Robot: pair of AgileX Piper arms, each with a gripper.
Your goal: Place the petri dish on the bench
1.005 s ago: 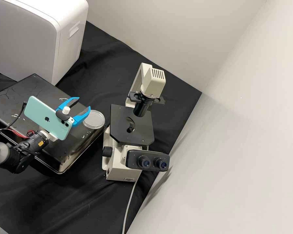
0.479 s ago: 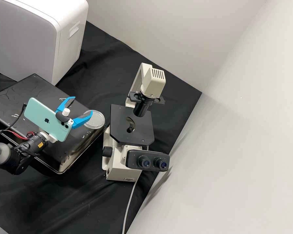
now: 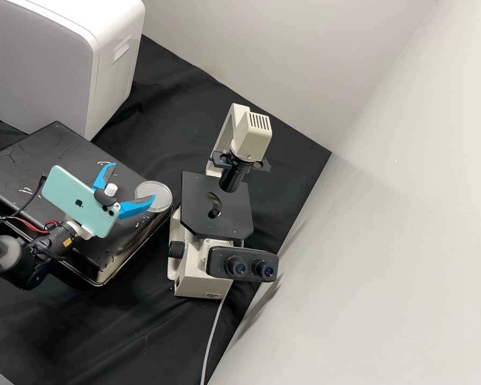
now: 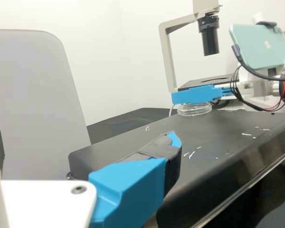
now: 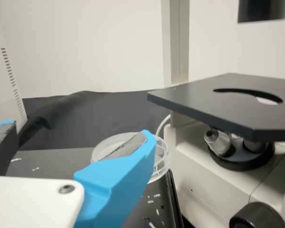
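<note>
We find the petri dish [image 3: 153, 195] lying on the black box [image 3: 32, 155], at its corner nearest the microscope [image 3: 219, 240].
Our left gripper [image 4: 83, 147] is spread beside the box. Our right gripper [image 3: 131, 183] is also spread, one finger at the dish's rim; we cannot tell if it touches.

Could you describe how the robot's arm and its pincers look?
The right arm is dark grey, with a yellow label and red and black cables. Its pincer has a white body, two blue fingers and a mint-green phone mounted behind. The left pincer matches, with dark finger pads.
</note>
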